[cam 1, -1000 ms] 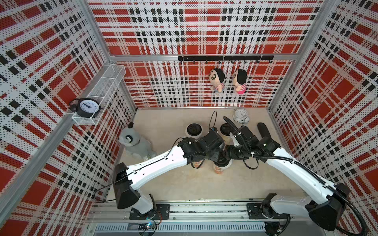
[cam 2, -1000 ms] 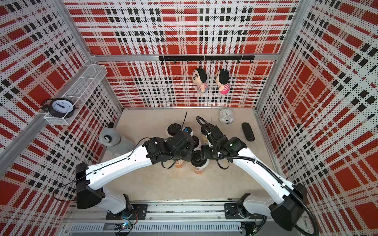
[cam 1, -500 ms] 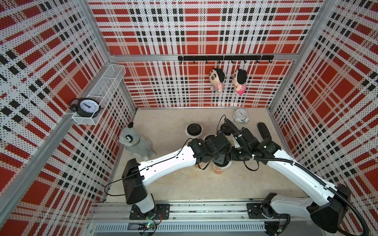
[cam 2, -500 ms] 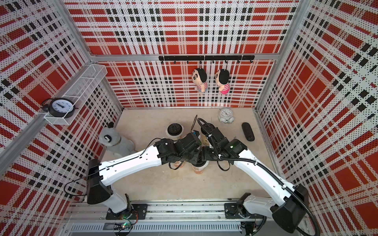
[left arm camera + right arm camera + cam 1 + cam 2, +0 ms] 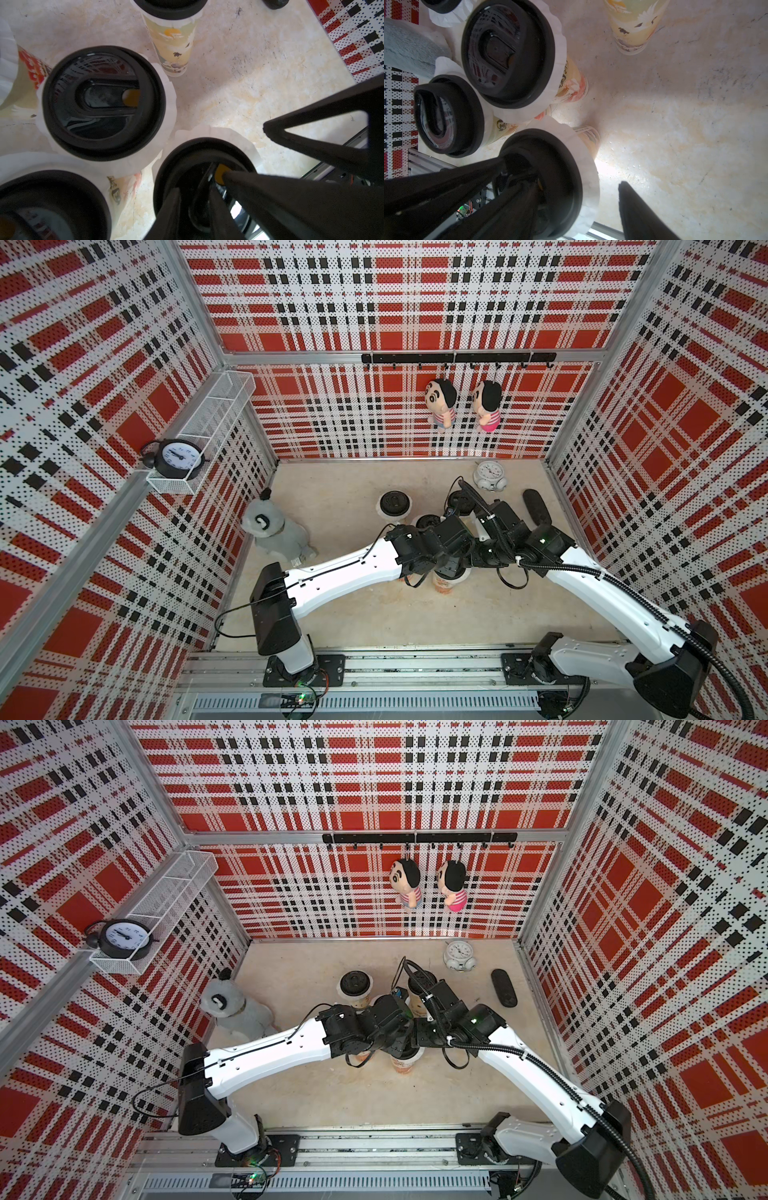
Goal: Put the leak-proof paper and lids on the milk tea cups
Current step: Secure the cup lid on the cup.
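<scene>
White, thin leak-proof paper (image 5: 588, 178) lies across the mouth of the front cup (image 5: 446, 588). Its wavy edge shows as a ring all round beneath a black lid (image 5: 185, 160). This cup stands nearest the front edge of the bench (image 5: 353, 614), about midway along it. The other milk tea cups (image 5: 172, 52) stand just behind it toward the back edge, close together.

Finding, left pincer (image 5: 243, 151): my jaws stand partly apart and hold nothing. One fingertip (image 5: 234, 182) is over the lid, to the left of the orange plug (image 5: 218, 173) in the lid's recess. The other is also over the lid, inside the rim.

Finding, right pincer (image 5: 563, 172): likewise apart and empty. One finger is down in the lid's recess and the other is clear of the cup, beyond the paper's edge.

Assessment: I judge that I have set both pincers on this lid from opposite sides to press it home. That would pin the sheet evenly, so it cannot slide or crease. The right pincer's outer finger stays off the cup wall so as not to push it sideways.

Coverage: across the wrist views I count five cups, each top showing a sheet under a lid. The task looks near its end. I cannot tell whether the front lid is fully seated.

Risk: the cup is tall with a narrow foot, so off-centre pressure could tip it into its neighbours.
</scene>
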{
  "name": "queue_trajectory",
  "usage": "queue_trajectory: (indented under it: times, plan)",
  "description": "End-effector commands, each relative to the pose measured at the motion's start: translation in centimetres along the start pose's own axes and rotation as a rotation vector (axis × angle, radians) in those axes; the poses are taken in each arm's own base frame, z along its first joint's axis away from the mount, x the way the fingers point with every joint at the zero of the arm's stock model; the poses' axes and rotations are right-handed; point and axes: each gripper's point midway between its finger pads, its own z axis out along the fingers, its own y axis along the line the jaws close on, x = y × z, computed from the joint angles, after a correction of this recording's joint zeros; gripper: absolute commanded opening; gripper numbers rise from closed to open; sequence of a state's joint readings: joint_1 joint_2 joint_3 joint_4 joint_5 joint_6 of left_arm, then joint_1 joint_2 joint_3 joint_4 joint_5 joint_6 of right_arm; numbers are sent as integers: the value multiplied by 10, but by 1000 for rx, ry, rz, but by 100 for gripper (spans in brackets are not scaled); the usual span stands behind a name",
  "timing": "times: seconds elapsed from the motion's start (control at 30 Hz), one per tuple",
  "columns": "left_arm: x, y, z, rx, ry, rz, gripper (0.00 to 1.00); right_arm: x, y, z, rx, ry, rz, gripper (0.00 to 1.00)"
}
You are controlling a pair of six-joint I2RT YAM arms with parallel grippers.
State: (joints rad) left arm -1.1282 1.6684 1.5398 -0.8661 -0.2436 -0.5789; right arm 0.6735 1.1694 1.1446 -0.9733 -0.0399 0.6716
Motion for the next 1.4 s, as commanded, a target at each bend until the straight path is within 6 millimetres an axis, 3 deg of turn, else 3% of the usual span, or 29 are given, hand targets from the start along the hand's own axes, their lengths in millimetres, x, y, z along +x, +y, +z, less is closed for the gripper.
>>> queue_trajectory:
  times: [0.0, 0.27, 0.83, 1.13, 1.37]
  plan:
    - [40, 7, 24, -53, 135, 34, 29, -9, 5, -24, -20, -65, -2, 64]
    - [46, 6, 23, -59, 149, 31, 29, 5, -9, -31, 1, -68, 24, 59]
    - [54, 9, 26, -72, 160, 28, 28, 32, -11, 4, -43, 16, 75, 49]
    - [56, 8, 29, -64, 165, 29, 28, 23, -6, -16, -58, -21, 83, 48]
    - [57, 7, 30, -58, 165, 28, 28, 23, -2, -15, -77, -12, 84, 48]
